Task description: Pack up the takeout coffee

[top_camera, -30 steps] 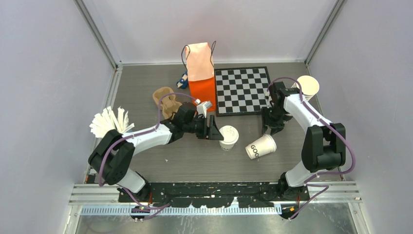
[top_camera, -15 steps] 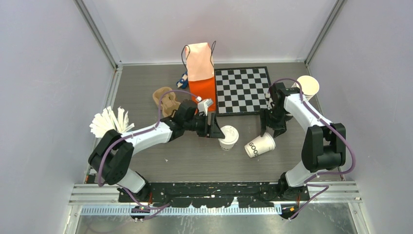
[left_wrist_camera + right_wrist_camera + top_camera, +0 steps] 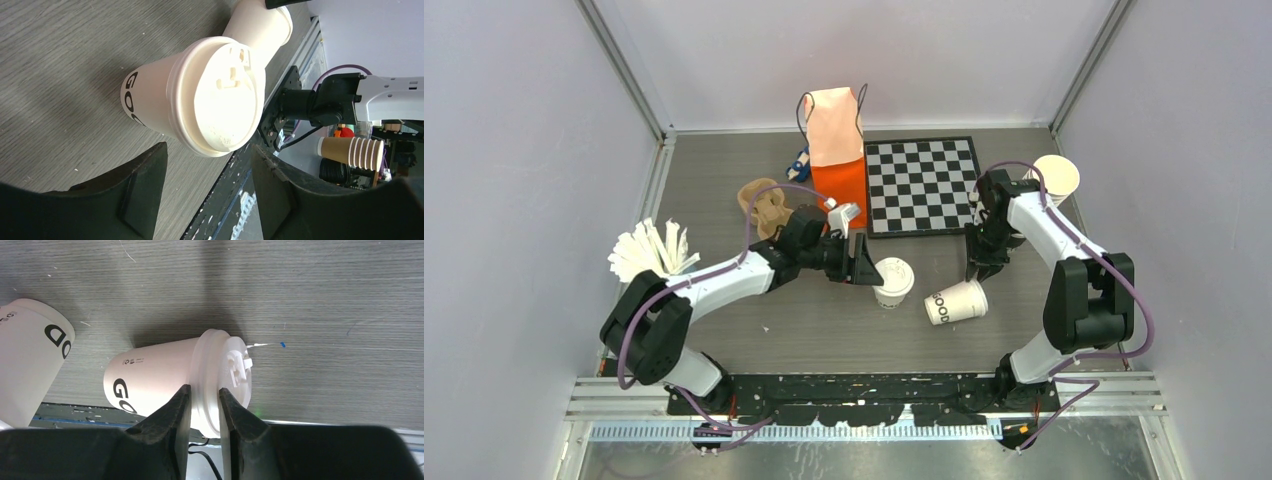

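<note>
White takeout coffee (image 3: 893,280), lidded, upright

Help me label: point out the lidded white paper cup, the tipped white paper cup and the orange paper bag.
lidded white paper cup (image 3: 894,272): top view, lid
tipped white paper cup (image 3: 959,300): top view, side
orange paper bag (image 3: 839,186): top view, front

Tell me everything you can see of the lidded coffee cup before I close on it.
The takeout coffee is a small white paper cup with black lettering, "GO" showing, capped by a white plastic sip lid with a raised tab. It stands upright on the grey table. The open left tool sits beside it, apparently not touching. A second cup lies on its side nearby, apart.
</note>
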`<state>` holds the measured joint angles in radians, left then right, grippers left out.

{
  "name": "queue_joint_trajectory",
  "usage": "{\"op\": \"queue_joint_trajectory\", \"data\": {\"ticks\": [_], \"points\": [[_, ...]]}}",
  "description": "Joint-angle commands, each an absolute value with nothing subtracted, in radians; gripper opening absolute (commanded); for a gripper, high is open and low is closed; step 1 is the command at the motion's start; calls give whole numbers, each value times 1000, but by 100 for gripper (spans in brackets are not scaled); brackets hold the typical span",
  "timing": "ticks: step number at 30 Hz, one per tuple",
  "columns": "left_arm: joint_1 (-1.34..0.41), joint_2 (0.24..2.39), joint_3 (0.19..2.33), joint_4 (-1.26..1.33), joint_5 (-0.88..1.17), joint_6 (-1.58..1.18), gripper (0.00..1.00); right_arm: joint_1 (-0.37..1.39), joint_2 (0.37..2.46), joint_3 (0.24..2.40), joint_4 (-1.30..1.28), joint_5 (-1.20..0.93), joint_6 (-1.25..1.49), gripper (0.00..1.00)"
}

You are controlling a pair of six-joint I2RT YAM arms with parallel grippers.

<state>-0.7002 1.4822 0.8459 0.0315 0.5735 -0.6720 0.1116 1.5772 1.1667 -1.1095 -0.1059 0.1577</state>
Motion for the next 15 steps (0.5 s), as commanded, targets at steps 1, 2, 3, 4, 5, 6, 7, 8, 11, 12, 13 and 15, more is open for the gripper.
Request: {"op": "queue_joint_trajectory", "data": {"ticks": [1,2,3,4,5,6,7,8,11,12,13,15], "points": [[-705,1444,842,38,568,-657,63,107,1506,1195,-1132,-103,160,28],[-704,1443,842,36,566,-657,64,108,1495,1195,-1131,-98,160,27],[-704,1439,842,35,566,-655,63,106,1483,1197,-1134,-89,161,26],[-705,1436,842,32,566,-656,63,107,1473,1202,-1138,-77,162,26],[-705,1432,842,30,565,-654,64,107,1463,1208,-1147,-63,163,26],[-704,1427,842,27,562,-653,63,106,1450,1216,-1153,-52,166,26],[-704,1422,842,25,559,-650,63,106,1436,1226,-1155,-34,171,26],[-704,1418,842,21,558,-650,63,107,1415,1234,-1149,-10,181,26],[-704,1401,841,9,548,-646,63,116,1370,1258,-1116,61,201,26],[-704,1393,841,4,544,-644,63,126,1358,1261,-1105,91,201,26],[-704,1386,839,3,540,-642,63,138,1348,1265,-1098,124,196,26],[-705,1372,834,3,530,-638,63,177,1341,1274,-1095,224,187,26]]}}
